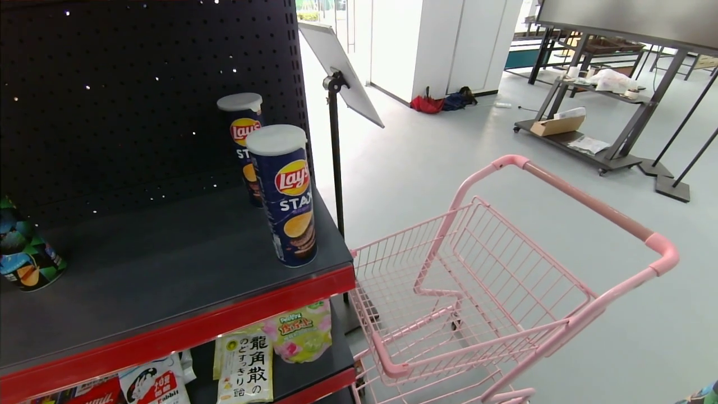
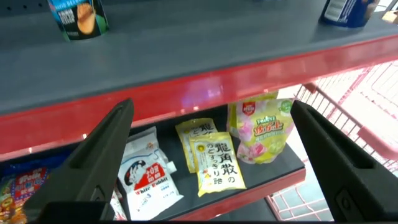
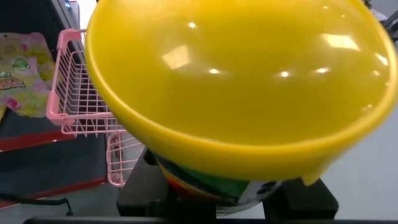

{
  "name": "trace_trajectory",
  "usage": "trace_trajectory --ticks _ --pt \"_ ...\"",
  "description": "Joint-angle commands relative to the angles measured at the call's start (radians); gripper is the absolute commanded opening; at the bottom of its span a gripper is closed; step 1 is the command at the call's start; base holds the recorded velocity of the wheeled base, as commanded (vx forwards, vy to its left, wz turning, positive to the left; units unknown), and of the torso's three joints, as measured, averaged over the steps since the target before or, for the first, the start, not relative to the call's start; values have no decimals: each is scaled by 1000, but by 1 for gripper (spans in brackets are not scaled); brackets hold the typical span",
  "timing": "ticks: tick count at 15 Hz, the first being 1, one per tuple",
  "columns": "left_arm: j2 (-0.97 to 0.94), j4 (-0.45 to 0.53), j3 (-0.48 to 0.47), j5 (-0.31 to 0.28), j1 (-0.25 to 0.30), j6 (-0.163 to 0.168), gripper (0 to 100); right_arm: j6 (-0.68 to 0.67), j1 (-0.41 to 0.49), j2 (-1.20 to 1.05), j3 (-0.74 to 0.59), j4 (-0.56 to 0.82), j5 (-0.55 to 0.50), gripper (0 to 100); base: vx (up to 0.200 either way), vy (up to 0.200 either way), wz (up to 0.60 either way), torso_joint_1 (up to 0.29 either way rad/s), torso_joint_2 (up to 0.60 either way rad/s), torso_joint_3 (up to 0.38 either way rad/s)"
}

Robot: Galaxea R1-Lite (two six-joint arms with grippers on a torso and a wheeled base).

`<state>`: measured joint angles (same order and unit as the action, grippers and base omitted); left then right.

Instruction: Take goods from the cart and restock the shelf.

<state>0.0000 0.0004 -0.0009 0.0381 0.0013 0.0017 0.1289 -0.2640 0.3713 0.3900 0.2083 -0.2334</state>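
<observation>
Can (image 3: 236,93), yellow-lidded, is gripped in right gripper (image 3: 227,198), near pink cart (image 1: 589,202). Left gripper (image 2: 211,111) is held wide open, empty, facing shelf (image 2: 186,43) above snack bags (image 2: 211,162). Two blue tubes (image 1: 283,196) are stood on shelf top.

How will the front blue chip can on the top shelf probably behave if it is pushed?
The front can is tall and narrow on a small base, so a high push would likely tip it. It stands near the shelf's red front edge, so it might fall off. Lying down, its round body would probably roll.
</observation>
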Motion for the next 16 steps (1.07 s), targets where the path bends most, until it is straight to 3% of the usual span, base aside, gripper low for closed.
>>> trace_trajectory --ticks 1,9,16 --pt "2 0 -1 0 0 0 100 0 -1 18 1 0 0 0 0 0 0 159 -403 -237" --pt "2 0 -1 0 0 0 100 26 -3 34 -5 -4 14 0 0 0 0 137 -328 -187" --pt "2 0 -1 0 0 0 100 32 -1 29 -8 -3 14 0 0 0 600 16 -9 -7"
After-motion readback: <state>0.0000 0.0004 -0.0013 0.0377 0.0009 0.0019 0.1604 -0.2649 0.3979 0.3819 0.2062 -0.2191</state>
